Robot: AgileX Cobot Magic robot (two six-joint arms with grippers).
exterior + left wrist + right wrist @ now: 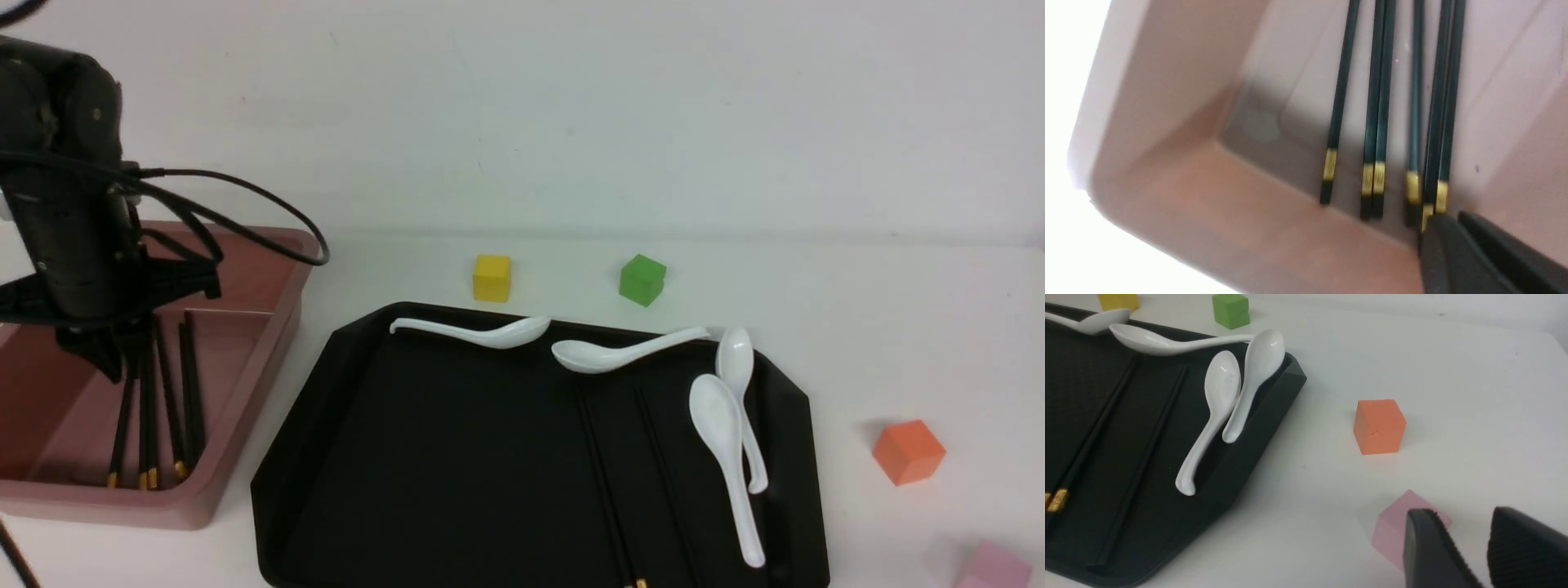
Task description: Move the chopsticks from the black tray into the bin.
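The pink bin (269,327) stands at the left and holds several black chopsticks (167,400) with gold bands, lying side by side on its floor (1376,102). My left gripper (106,363) hangs above them inside the bin; in the left wrist view its fingers (1455,222) stand close together, shut, with nothing seen between them. The black tray (424,457) in the middle holds three more chopsticks (602,474), also seen in the right wrist view (1094,433). My right gripper (1461,512) is open and empty over the table right of the tray (1257,428). It is out of the front view.
Several white spoons lie along the tray's far and right rim (482,331) (722,449). A yellow cube (491,278) and a green cube (642,279) sit behind the tray. An orange cube (908,451) and a pink cube (1392,531) sit to its right, the pink one just beneath my right gripper.
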